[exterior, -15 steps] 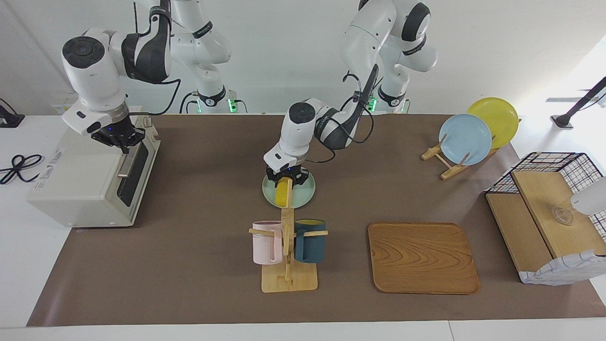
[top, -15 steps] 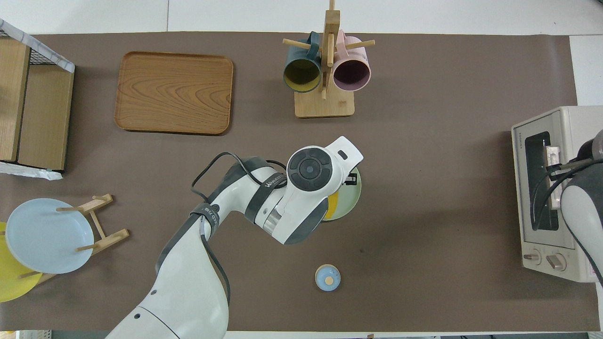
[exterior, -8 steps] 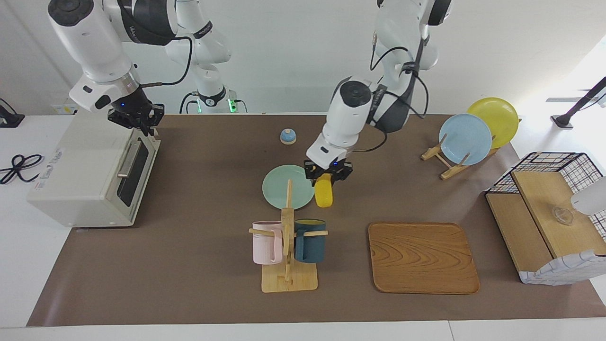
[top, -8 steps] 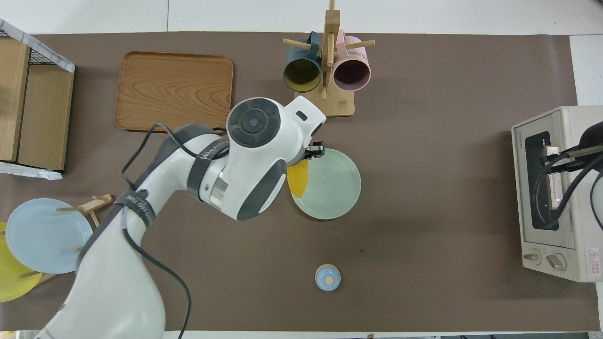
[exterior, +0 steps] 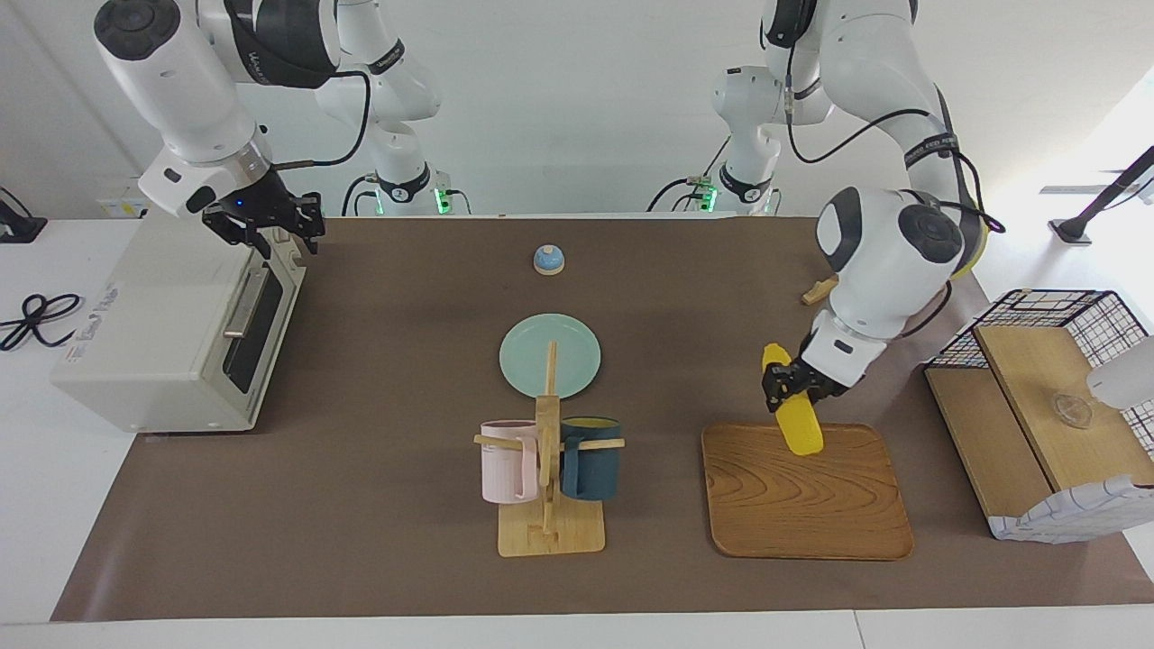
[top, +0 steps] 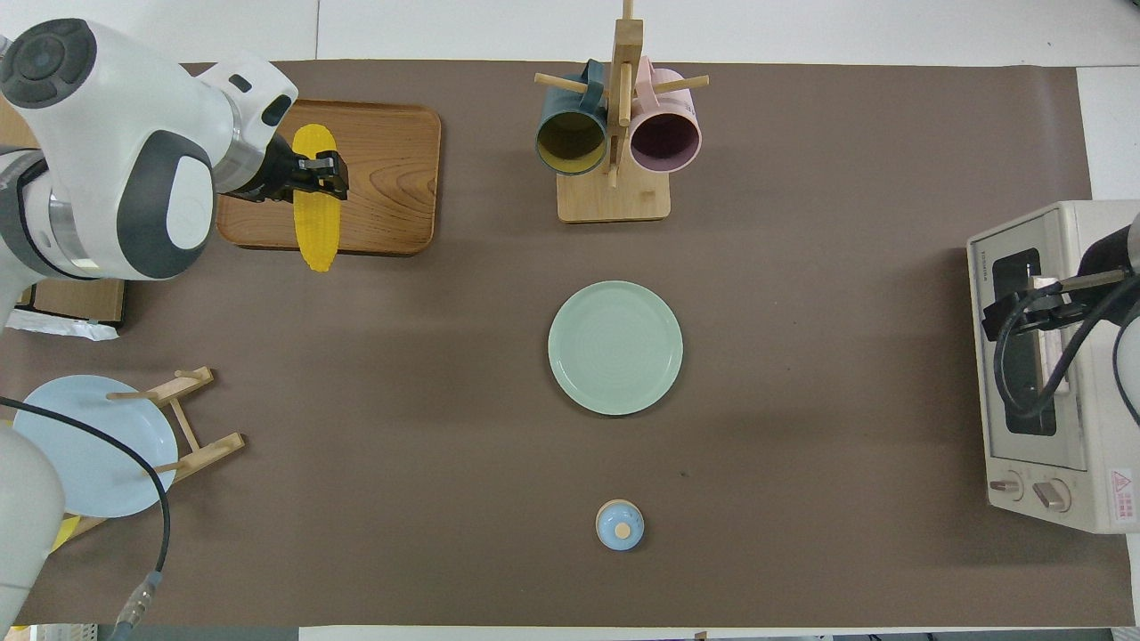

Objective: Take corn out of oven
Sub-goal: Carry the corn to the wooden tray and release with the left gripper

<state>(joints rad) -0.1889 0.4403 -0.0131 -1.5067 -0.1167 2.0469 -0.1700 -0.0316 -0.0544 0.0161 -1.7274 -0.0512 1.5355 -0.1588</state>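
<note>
The yellow corn (exterior: pixel 793 416) (top: pixel 316 205) hangs tilted over the edge of the wooden tray (exterior: pixel 811 505) (top: pixel 383 169) that lies farther from the robots. My left gripper (exterior: pixel 792 389) (top: pixel 313 174) is shut on the corn's middle. The cream-white oven (exterior: pixel 153 342) (top: pixel 1060 267) stands at the right arm's end of the table with its dark glass door closed. My right gripper (exterior: pixel 268 227) (top: pixel 1015 312) hovers over the oven's top front edge, above the door handle (exterior: pixel 242 305). Its fingers are spread and hold nothing.
A pale green plate (exterior: pixel 563 347) (top: pixel 614 347) lies mid-table. Farther from the robots stands a wooden mug rack (exterior: pixel 550 532) with a pink and a dark blue mug. A small blue bell (exterior: pixel 548 260) sits near the robots. A blue plate (exterior: pixel 888 266) and a wire-and-wood basket (exterior: pixel 1037 397) occupy the left arm's end.
The left arm lifted the corn off the green plate and carried it over the wooden tray. The right gripper rose from the oven's door handle and opened.
</note>
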